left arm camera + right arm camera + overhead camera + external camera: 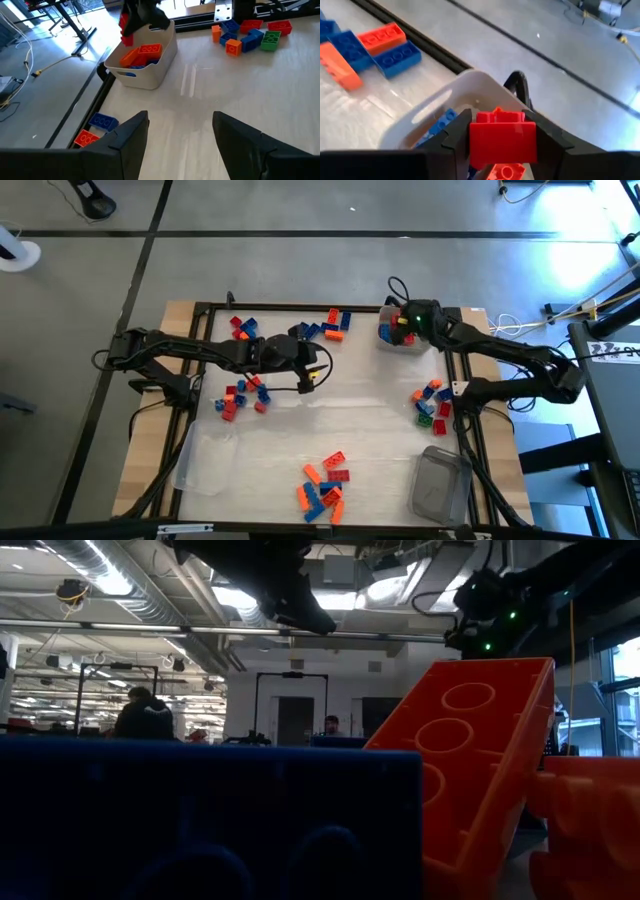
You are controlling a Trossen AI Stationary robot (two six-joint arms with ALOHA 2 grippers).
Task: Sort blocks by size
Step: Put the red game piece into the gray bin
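Near edge of table point(380, 430), high view: a cluster of orange, red and blue blocks point(324, 485) at centre front. An empty clear tub point(440, 485) stands front right; a second clear tub point(208, 462) lies front left. In the low view a blue block point(210, 820) and an orange block point(470, 755) sit right against the lens and fill most of the frame.

Mid table: a small pile of red, blue and orange blocks point(240, 395) on the left; a mixed pile with green pieces point(432, 402) on the right, beside the right arm's base.

Left gripper point(318, 370) hovers over bare table near the middle, jaws spread, nothing between them. Its fingers point(127, 137) frame empty tabletop in the left wrist view.

Far edge: two more groups of blocks, one far left point(243, 328), one far centre point(332, 325).

Far right corner: white tub point(400, 340) already holding orange, blue and red blocks. Right gripper point(405, 320) is directly above it, jaws pinching a red block point(502, 137). In the right wrist view the red block hangs over the tub's open top, with an orange brick point(506, 172) visible below it.

Beyond the table, low view: people in the room, far off.
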